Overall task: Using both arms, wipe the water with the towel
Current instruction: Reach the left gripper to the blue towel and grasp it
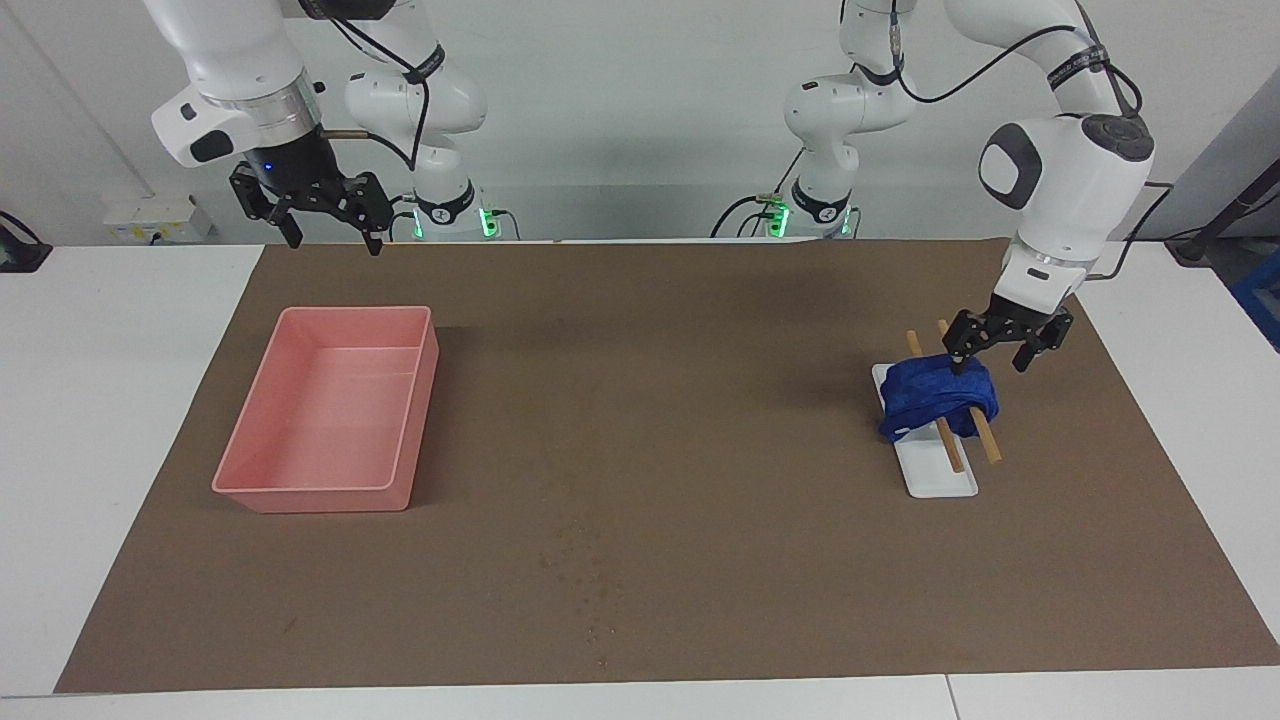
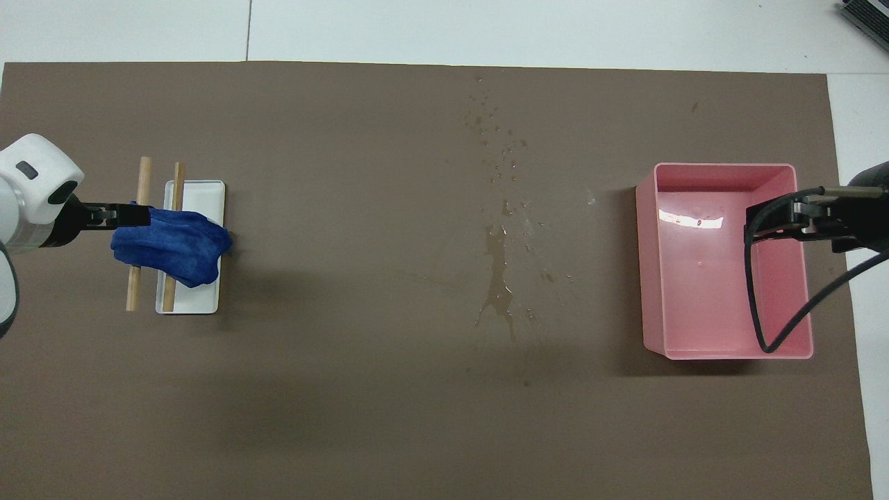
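Bunched royal-blue towel (image 1: 937, 398) draped over two wooden sticks (image 1: 985, 437) on white plate (image 1: 938, 478).

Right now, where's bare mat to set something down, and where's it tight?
Free: the dry mat between the pink tray and the white plate, on the robots' side of the water. Tight: the plate's end, where the open left gripper is well above the blue towel draped over two sticks.

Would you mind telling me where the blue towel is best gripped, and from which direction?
Probably from straight above, pinching the raised top of the towel. It lies bunched over two sticks on a white plate, so its sides sit close to them. The open left hand is still well above its robot-side edge.
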Robot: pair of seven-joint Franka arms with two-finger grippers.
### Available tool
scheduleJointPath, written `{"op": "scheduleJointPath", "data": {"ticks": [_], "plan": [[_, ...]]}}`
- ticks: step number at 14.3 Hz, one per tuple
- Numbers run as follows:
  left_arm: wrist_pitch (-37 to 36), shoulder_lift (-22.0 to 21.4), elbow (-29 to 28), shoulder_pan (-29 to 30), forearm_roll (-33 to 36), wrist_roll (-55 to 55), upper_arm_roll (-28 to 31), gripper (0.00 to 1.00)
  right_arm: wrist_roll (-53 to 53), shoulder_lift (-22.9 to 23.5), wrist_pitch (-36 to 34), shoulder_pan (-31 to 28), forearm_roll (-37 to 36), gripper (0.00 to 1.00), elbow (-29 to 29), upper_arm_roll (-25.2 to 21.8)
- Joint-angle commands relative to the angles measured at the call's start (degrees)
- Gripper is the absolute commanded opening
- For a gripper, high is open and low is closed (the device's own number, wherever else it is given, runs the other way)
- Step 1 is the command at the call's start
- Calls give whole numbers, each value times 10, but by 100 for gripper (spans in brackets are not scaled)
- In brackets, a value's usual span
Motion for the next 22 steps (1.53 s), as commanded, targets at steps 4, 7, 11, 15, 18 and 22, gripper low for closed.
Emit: {"op": "scheduleJointPath", "data": {"ticks": [4,7,11,15,18,22], "plan": [[50,9,-30,4,23,1,-4,100,6,3,-8,-9,10,100,-4,3],[64,13,-34,3,23,0,-4,89,6,1,-8,-9,12,100,-4,3],[61,18,-27,3,23,0,-4,40,7,0,-7,-9,12,100,-5,3],[49,19,-20,2,24,1,-4,0,6,0,-6,-12,12,100,-6,2],[4,27,15,2,24,1,-4,0,7,-5,-4,-15,12,100,-14,2],[-98,25,76,-1,23,-17,-4,0,7,-5,-4,-17,12,100,-14,2]]}}
